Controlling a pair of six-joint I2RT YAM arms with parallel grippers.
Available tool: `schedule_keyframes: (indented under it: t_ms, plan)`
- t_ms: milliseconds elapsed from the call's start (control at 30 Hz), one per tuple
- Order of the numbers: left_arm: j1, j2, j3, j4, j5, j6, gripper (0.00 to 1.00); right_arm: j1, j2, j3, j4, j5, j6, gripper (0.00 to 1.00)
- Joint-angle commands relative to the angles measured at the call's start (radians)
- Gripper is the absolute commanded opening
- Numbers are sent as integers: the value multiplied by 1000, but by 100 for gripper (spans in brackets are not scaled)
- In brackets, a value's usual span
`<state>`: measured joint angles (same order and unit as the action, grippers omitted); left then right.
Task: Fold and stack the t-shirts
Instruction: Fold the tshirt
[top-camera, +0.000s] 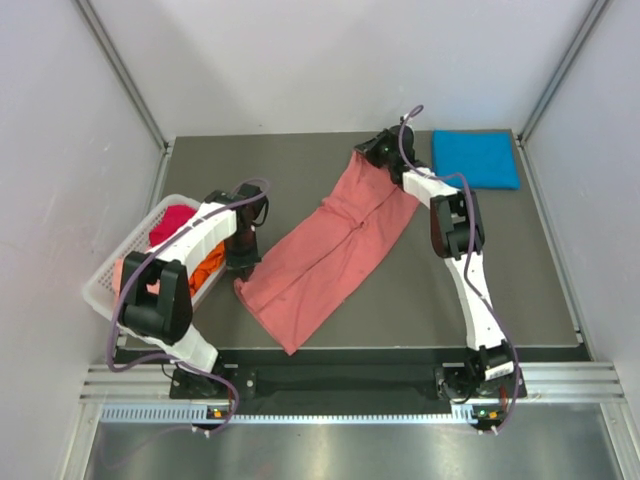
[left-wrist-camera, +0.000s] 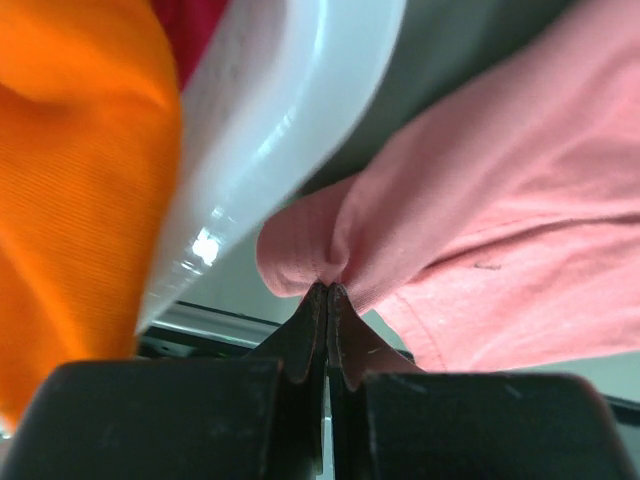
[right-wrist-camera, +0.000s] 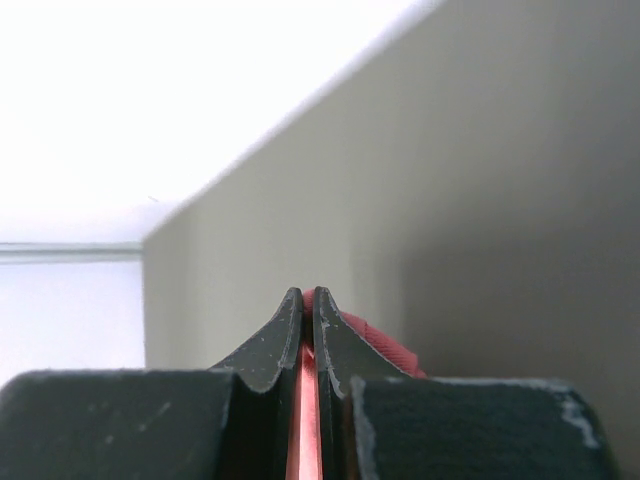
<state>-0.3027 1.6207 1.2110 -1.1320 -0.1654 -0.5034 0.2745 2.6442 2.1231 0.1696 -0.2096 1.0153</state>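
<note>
You have the dark grey table (top-camera: 300, 165) in front of you, and most of its middle is taken by the salmon-pink t-shirt (top-camera: 330, 250). The shirt is drawn out into a long band that runs on a slant from the near left to the far right, and its wider near end lies flat on the table with one corner pointing towards the arm bases.

At the left edge of the table you see the white slatted basket (top-camera: 120, 250), set at an angle. On the far right corner of the table, well apart from the salmon-pink shirt, the blue t-shirt (top-camera: 475, 158) lies folded into a neat rectangle.

Inside the basket a magenta t-shirt (top-camera: 172, 222) sits bunched at the far end, and an orange t-shirt (left-wrist-camera: 80, 150) fills the nearer part, reaching up over the rim.

Your left gripper (left-wrist-camera: 328, 290) is just beside the basket, with its jaws pressed together on a puckered bit of the salmon-pink shirt's near-left edge. Your right gripper (right-wrist-camera: 308, 295) is at the far end of the band, near the blue shirt, and its jaws pinch a thin fold of the same salmon-pink cloth
</note>
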Motion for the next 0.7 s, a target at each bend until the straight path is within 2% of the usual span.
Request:
schedule_keyframes:
  t_ms: [0, 200, 300, 367, 433, 467, 500, 567, 600, 667]
  plan:
    - [-4, -62, -30, 21, 67, -43, 0, 31, 48, 126, 148, 71, -4, 0]
    - [-4, -55, -88, 40, 53, -54, 0, 57, 143, 276, 195, 192, -41, 0]
    - [-4, -30, -111, 49, 27, -47, 0, 57, 175, 319, 212, 205, -64, 1]
    - [-4, -12, -120, 44, -9, -49, 0, 57, 181, 321, 235, 230, -81, 8]
    - [-4, -7, -117, 38, -31, -50, 7, 57, 178, 316, 238, 214, -116, 20]
    - [-4, -8, -113, 35, -42, -50, 16, 55, 166, 313, 232, 216, -129, 24]
    - [-4, -12, -105, 28, -61, -53, 17, 52, 152, 305, 228, 170, -156, 33]
    - [-6, -21, -100, 14, -85, -52, 20, 40, 79, 212, 244, 109, -167, 44]
    - [-6, -25, -100, 11, -114, -53, 22, 34, 48, 96, 289, 46, -175, 55]
    - [-7, -48, -96, 17, -137, -54, 23, 25, -48, -12, 315, 9, -208, 59]
